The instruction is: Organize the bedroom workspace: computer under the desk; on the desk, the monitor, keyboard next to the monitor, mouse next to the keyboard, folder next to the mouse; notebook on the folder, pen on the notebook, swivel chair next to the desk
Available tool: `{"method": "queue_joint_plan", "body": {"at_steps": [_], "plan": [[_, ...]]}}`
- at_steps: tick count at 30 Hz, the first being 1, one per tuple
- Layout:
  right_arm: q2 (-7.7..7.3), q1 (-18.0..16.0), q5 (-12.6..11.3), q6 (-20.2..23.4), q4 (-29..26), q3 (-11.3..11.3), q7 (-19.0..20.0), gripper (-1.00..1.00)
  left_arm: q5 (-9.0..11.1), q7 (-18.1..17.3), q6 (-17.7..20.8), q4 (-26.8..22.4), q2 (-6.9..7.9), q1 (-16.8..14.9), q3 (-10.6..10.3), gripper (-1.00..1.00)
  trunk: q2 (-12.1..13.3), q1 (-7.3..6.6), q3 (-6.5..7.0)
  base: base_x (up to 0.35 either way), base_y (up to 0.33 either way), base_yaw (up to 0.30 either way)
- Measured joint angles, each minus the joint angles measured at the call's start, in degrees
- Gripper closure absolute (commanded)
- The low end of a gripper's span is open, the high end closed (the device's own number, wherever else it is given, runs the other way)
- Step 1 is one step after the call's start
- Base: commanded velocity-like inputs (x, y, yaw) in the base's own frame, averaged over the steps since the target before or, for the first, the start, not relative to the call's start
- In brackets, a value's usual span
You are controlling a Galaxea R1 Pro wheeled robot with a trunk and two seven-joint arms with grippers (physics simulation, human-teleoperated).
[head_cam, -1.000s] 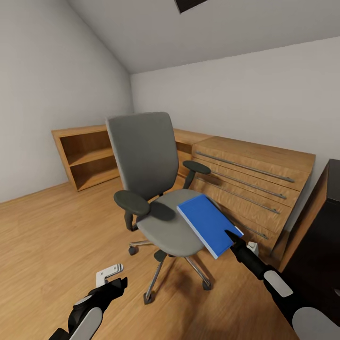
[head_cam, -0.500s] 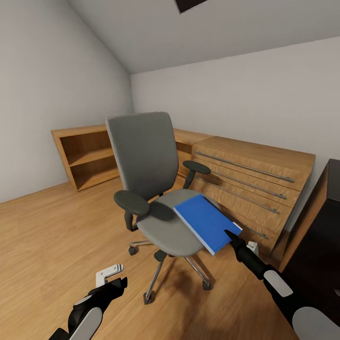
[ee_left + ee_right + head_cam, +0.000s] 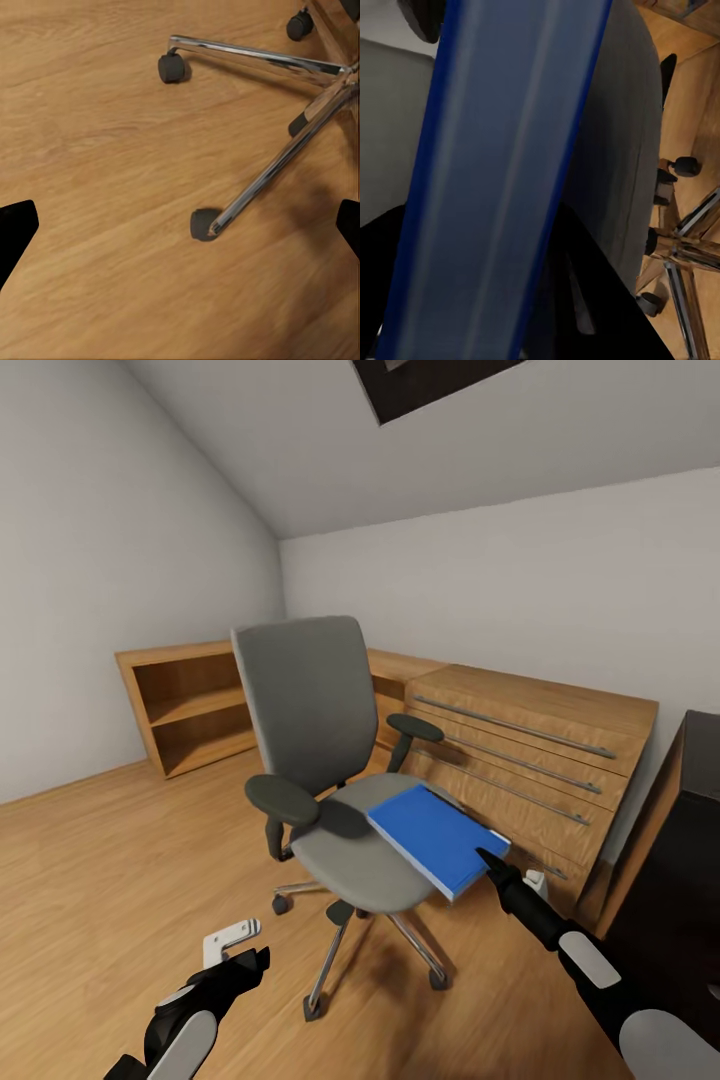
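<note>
Right gripper (image 3: 487, 857) clenched on near edge of folder (image 3: 436, 837); grip at edge likely chosen to slide or lift it clear of swivel chair (image 3: 330, 760) seat. Folder lies partly on seat, overhanging its right side. Left gripper (image 3: 240, 945) hangs low, fingers spread, empty. Wood floor (image 3: 110, 860), light wood cabinet (image 3: 530, 750), sloped ceiling; desk (image 3: 690, 860) at right edge.
</note>
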Motion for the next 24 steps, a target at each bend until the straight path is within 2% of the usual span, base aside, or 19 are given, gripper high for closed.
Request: {"method": "queue_joint_plan", "body": {"at_steps": [8, 13, 17, 24], "plan": [[0.0, 0.0, -0.02, 0.01, -2.01, 0.1, 0.15, 1.0, 0.01, 0.07, 0.05, 0.0, -0.02, 0.0, 0.0, -1.0, 0.11, -0.21, 1.77, 0.0, 0.0, 0.0], [-0.15, 0.0, 1.02, -0.03, -6.5, 0.18, 0.18, 1.0, 0.05, 0.14, 0.15, 0.0, -0.03, 0.0, 0.02, -1.0, 0.58, -0.52, 2.84, -0.053, 0.0, 0.0], [-0.28, -0.01, 2.71, 0.04, -8.18, 0.16, 0.27, 1.0, 0.07, 0.15, 0.17, 0.0, -0.03, 0.0, 0.03, -1.0, 2.19, -1.38, 3.56, -0.287, -0.026, 0.0], [-1.26, 0.12, 3.12, 0.21, -11.97, 0.19, 0.29, 1.0, 0.18, 0.15, 0.21, 0.07, -0.1, 0.01, 0.04, -1.0, 5.0, -2.92, 4.81, -0.331, -0.082, 0.0]]}}
